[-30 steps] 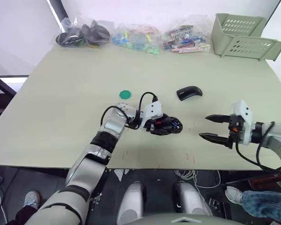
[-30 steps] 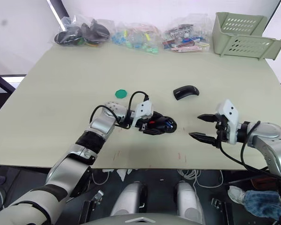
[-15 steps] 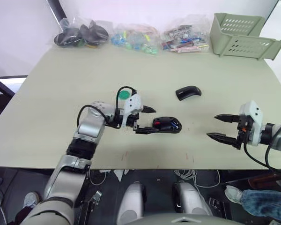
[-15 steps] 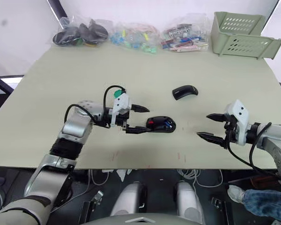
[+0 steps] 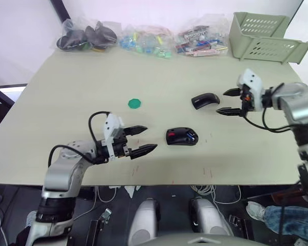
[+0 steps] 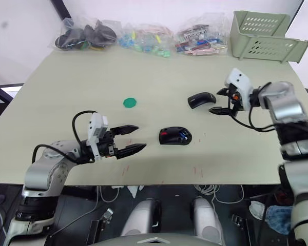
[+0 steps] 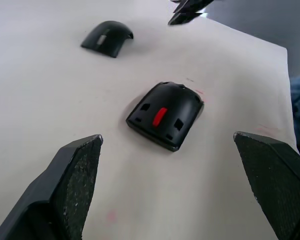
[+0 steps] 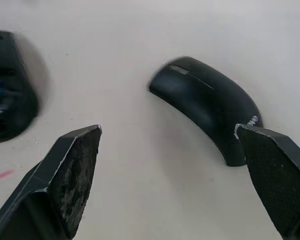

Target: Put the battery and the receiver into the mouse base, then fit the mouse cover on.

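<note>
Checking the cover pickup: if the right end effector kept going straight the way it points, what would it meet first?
Probably the glossy black curved mouse cover: it lies just ahead between the open fingers of the right end effector. The end effector's height above the beige table is unclear.

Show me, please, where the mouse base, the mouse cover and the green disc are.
mouse base (image 5: 182, 137): left eye view, middle of its open top.
mouse cover (image 5: 206, 100): left eye view, centre of the curved shell.
green disc (image 5: 135, 103): left eye view, centre of its flat face.
</note>
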Robot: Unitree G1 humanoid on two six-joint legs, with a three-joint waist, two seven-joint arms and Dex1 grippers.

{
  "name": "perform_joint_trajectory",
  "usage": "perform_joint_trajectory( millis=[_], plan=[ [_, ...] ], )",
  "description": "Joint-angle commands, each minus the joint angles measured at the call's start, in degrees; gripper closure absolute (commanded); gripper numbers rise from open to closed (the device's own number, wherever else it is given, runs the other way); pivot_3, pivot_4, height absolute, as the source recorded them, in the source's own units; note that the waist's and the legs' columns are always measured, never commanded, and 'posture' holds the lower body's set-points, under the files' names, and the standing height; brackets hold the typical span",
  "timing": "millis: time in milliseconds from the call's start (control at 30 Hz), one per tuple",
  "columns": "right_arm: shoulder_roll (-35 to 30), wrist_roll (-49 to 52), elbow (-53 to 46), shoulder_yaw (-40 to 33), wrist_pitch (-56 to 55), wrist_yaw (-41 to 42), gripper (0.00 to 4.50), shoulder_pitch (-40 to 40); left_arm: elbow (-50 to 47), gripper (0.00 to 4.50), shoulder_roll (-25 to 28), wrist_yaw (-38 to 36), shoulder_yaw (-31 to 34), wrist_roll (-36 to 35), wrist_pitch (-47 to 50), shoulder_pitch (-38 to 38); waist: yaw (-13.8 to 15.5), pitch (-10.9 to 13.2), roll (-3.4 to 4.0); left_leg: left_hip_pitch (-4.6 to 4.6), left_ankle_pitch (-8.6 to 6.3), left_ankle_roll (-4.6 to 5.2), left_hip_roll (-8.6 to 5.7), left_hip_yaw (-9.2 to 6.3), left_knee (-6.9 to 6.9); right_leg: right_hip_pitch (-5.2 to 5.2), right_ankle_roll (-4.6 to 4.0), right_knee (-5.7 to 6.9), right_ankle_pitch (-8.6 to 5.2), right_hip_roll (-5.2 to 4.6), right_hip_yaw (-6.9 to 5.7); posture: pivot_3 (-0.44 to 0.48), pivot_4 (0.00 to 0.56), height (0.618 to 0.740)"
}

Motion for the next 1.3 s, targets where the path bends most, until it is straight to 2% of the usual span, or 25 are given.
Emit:
perform_joint_trajectory(
  millis=[33,167,300,833,1033,1300],
  plan=[
    [3.25,-4.57,12.65,0.12,-6.48,-2.69,0.0,-8.17,-4.23,0.01,0.46,0.57,2.34,-3.03,-1.23,2.46,-0.37,0.01,0.02,0.0,0.0,-0.01,0.0,0.04,0.0,-0.01,0.01,-0.02,0.01,-0.02,0.03,0.0,0.15,0.74],
    [6.75,-10.72,21.67,2.07,-11.93,-5.4,0.0,-13.39,-6.03,0.01,1.58,0.41,4.1,-6.32,-0.11,5.58,-0.57,0.02,0.03,0.0,-0.01,-0.02,0.0,0.06,-0.12,-0.14,0.01,0.01,0.01,-0.13,0.05,0.0,0.15,0.74],
    [8.89,-14.84,25.87,2.1,-13.84,-10.42,0.0,-16.21,-6.6,0.01,2.09,1.39,4.66,-7.67,-0.48,6.96,-0.41,0.04,0.05,0.03,-0.01,-0.03,0.0,0.03,-0.18,-0.15,-0.12,0.08,-0.06,-0.12,-0.06,0.0,0.15,0.74],
    [14.31,-19.0,29.17,-2.8,-9.11,-18.61,0.0,-17.59,-10.23,0.01,3.13,5.77,5.37,-11.25,0.69,9.97,-0.59,0.06,0.09,0.07,0.0,-0.03,-0.03,0.03,-0.17,-0.16,-0.1,0.12,-0.05,-0.19,-0.01,0.0,0.15,0.74],
    [15.59,-19.85,29.42,-3.59,-5.25,-15.44,0.0,-16.49,-11.37,0.01,3.94,6.71,6.2,-12.25,0.69,11.51,-0.65,0.07,0.1,0.07,0.0,-0.03,-0.04,0.04,-0.18,-0.16,-0.1,0.12,-0.05,-0.18,-0.01,0.0,0.15,0.74],
    [14.84,-20.22,29.05,-4.35,-2.71,-6.58,0.0,-17.16,-10.85,0.01,4.27,6.95,6.1,-12.36,-0.25,12.18,-0.66,0.06,0.1,0.11,0.0,-0.03,-0.03,0.07,-0.18,-0.14,-0.24,0.13,-0.13,-0.15,-0.02,0.0,0.15,0.74]
  ],
)
